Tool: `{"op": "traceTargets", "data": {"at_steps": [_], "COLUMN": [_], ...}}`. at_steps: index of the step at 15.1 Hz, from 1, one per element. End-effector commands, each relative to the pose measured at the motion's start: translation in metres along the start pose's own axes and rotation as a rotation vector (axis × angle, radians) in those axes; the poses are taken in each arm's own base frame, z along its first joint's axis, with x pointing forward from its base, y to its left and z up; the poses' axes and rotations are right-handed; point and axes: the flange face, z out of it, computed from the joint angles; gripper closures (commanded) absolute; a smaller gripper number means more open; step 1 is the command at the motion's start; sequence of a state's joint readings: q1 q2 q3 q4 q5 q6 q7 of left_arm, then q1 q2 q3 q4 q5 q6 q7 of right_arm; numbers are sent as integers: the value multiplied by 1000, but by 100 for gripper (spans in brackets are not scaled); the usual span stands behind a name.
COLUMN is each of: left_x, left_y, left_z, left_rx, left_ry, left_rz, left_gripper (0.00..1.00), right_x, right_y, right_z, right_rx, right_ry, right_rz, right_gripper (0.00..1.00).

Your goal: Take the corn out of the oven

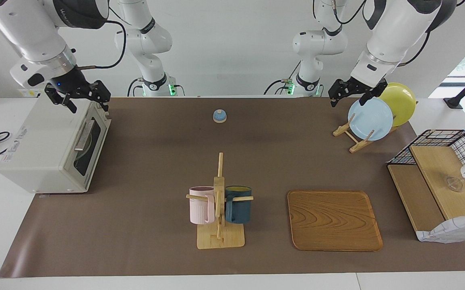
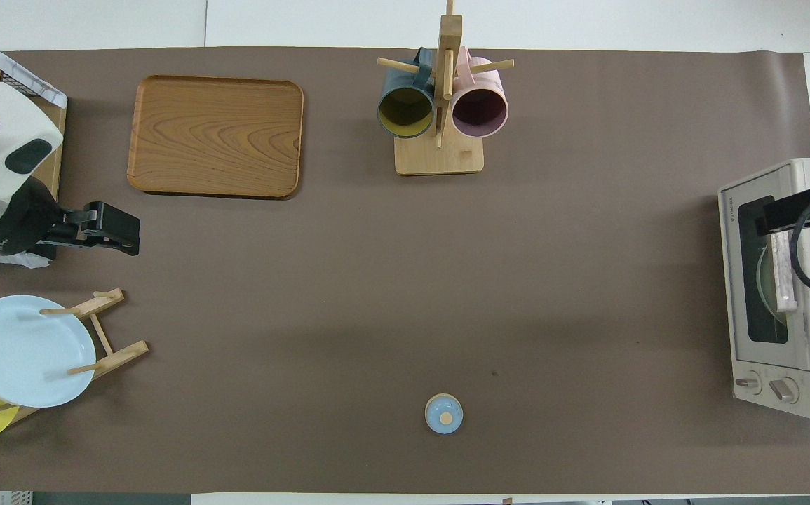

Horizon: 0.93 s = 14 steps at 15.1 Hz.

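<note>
Nothing of the task looks done: the boxy off-white toaster oven (image 1: 51, 149) at the right arm's end of the table has its dark glass door shut, and the yellow corn cob cannot be seen, so it is presumably inside, though only a pale round shape shows through the glass. The right gripper (image 1: 80, 98) hangs empty with fingers spread over the oven's top, while the left gripper (image 1: 352, 93), likewise spread and empty, waits near the light blue plate (image 1: 370, 119) in its wooden rack.

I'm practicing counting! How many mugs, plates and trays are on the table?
Mugs: 2, a pink mug and a dark blue mug, both hanging on the wooden mug stand
Plates: 2, a light blue plate and a yellow plate, both upright in the plate rack
Trays: 1, the wooden tray
Total: 5
</note>
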<state>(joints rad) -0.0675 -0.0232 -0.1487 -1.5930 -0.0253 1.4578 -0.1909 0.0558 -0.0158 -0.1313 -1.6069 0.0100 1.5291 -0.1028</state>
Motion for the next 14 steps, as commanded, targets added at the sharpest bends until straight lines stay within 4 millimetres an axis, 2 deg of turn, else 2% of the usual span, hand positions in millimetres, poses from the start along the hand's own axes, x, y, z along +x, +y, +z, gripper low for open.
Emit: {"op": "traceTargets", "data": {"at_steps": [1,14], "left_x": [-7,-7], "left_y": [-3,-3], "left_z": [-1,-1], "left_rx": [-11,-11], "left_ry": [10,10], "left_rz": [0,0], "left_gripper": [0,0], "right_x": [2,-1], "right_y": [0,-1], "right_z": [-2,2], "right_rx": [-5,-6], "right_ry": [5,-5], "right_rz": [15,9], "right_gripper": [0,0]}}
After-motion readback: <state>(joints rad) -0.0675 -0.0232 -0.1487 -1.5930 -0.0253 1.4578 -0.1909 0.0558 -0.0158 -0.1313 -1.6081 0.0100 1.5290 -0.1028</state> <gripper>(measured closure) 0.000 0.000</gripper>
